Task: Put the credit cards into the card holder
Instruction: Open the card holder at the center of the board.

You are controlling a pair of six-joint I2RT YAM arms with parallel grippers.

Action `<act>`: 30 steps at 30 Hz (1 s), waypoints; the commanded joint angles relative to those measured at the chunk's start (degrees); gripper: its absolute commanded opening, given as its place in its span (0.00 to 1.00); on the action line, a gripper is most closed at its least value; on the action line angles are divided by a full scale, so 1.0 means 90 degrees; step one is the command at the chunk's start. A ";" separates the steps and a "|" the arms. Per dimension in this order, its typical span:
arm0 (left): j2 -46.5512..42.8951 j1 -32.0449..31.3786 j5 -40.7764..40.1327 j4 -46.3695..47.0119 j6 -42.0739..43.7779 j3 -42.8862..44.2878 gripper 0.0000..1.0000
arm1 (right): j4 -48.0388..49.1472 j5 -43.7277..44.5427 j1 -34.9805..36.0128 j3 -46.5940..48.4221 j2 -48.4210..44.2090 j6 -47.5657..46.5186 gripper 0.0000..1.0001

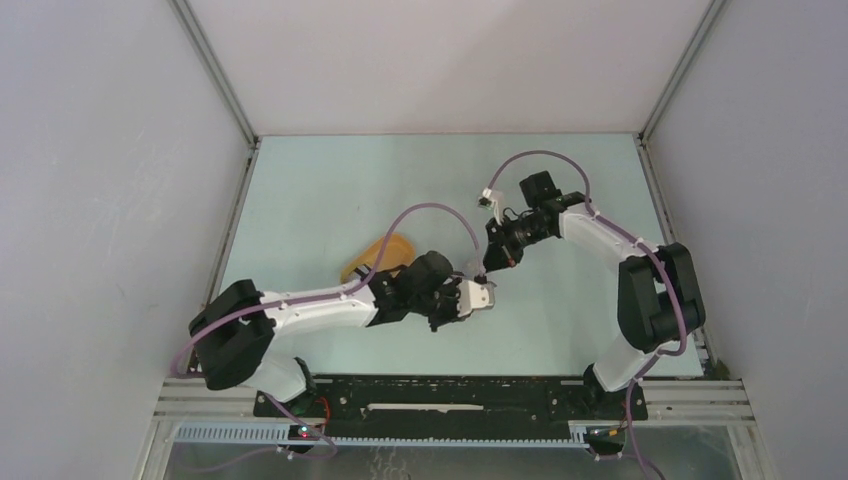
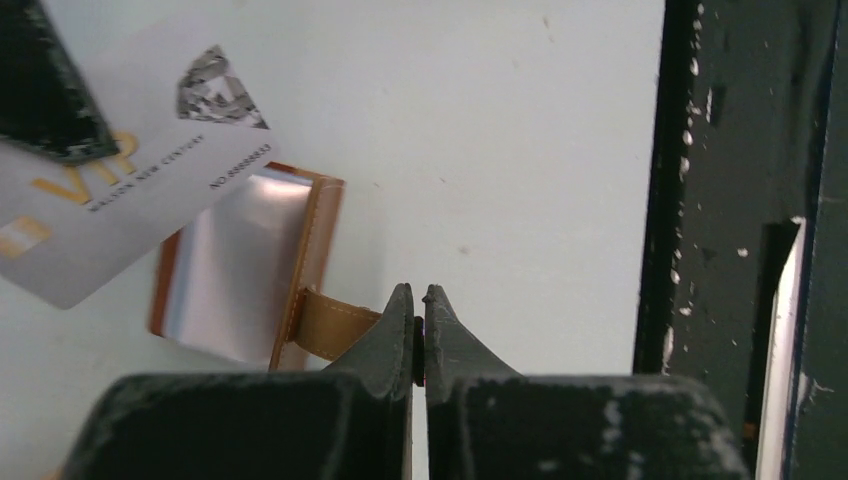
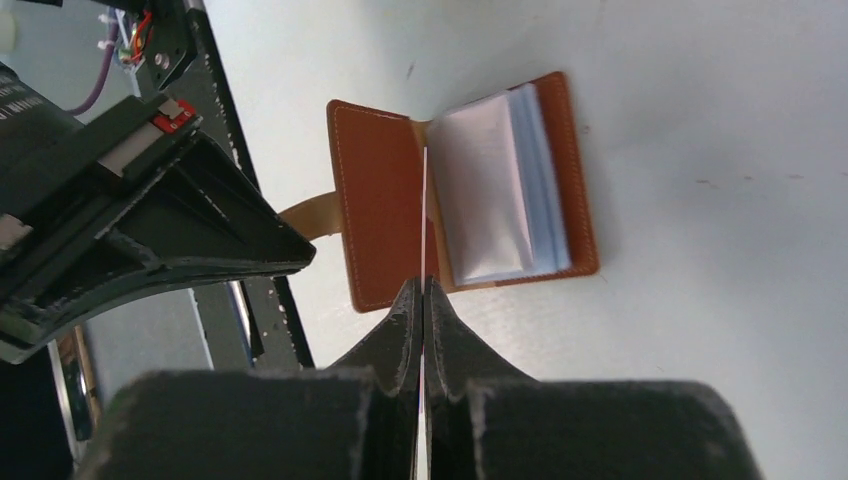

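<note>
Edgewise, thin card [image 2: 150, 190] tight in right gripper [image 3: 424, 285] over stitched brown card holder [image 3: 375, 215] (left gripper [image 2: 421, 297] closed).

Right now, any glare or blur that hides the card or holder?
Left wrist: glare whitens the holder's inside; the card print is legible. Right wrist: the holder's inside is washed out, the card only an edge-on line. Top: even light, no glare.
</note>
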 commanded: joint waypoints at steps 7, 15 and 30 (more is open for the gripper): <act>-0.0813 -0.0362 -0.0654 0.0602 -0.0809 -0.1071 0.00 | -0.0053 -0.0012 0.0573 0.0207 0.0315 0.0227 0.00; -0.0919 -0.0362 -0.0991 0.0659 -0.1277 -0.1465 0.01 | 0.0167 0.1010 0.0855 0.0209 0.0684 0.0504 0.00; -0.0885 0.0127 -0.1833 0.0073 -0.1756 -0.1292 0.14 | 0.0112 0.0292 0.0785 0.0212 0.0441 0.0456 0.00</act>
